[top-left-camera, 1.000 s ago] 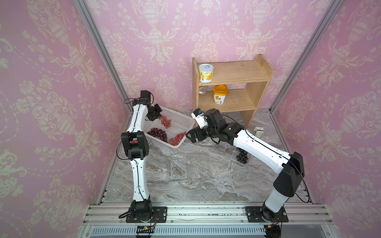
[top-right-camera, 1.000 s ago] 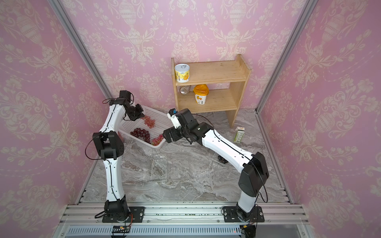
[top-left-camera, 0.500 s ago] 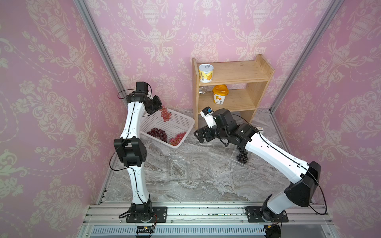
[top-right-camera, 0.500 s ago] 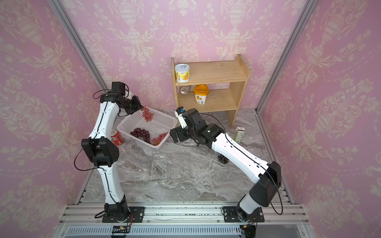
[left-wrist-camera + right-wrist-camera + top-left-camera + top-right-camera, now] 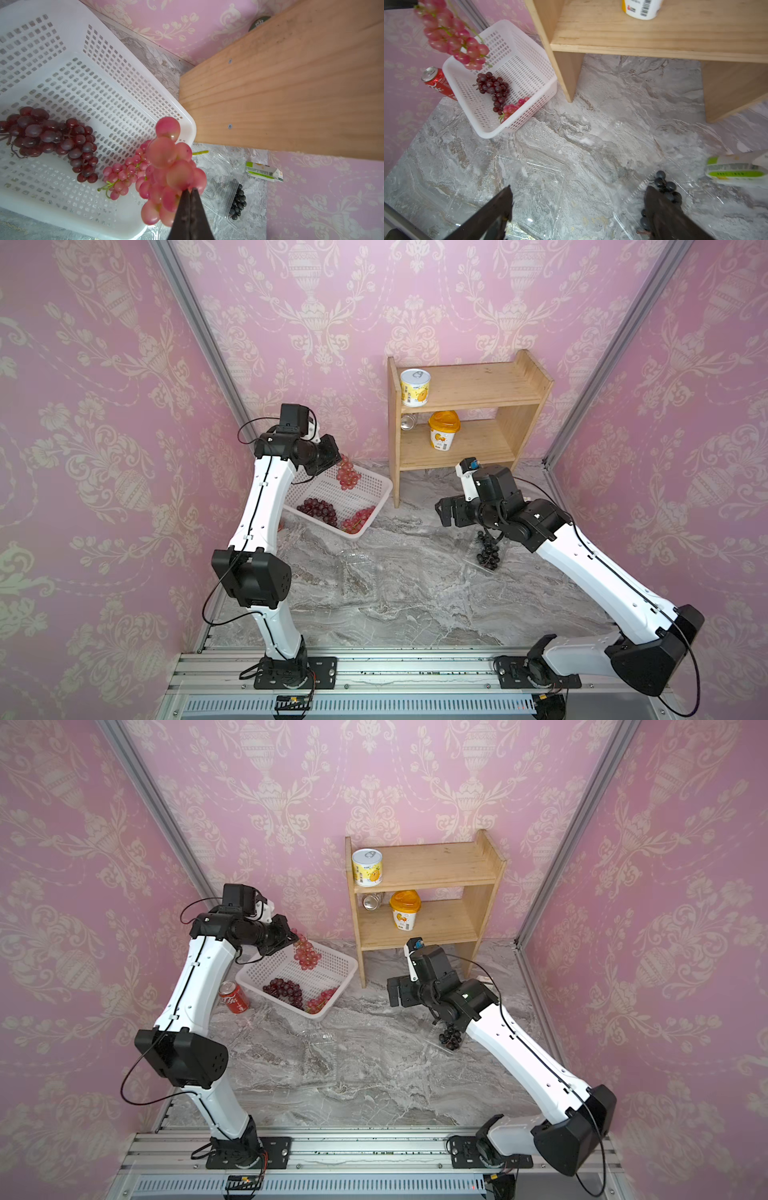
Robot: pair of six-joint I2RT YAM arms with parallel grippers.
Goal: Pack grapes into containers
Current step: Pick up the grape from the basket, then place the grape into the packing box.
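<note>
Left claw (image 5: 332, 457) clamped on pink bunch (image 5: 348, 477), hanging long-axis vertical over basket (image 5: 376, 490). Empty container (image 5: 358, 570) on table (image 5: 415, 605), below claw, toward robot base, just past basket. Right claw (image 5: 578, 188) spread wide, holding nothing.

basket (image 5: 368, 485) left of shelf (image 5: 478, 389), left bunch (image 5: 319, 508) and right bunch (image 5: 357, 519) inside, third bunch (image 5: 487, 552) in container (image 5: 216, 199)
</note>
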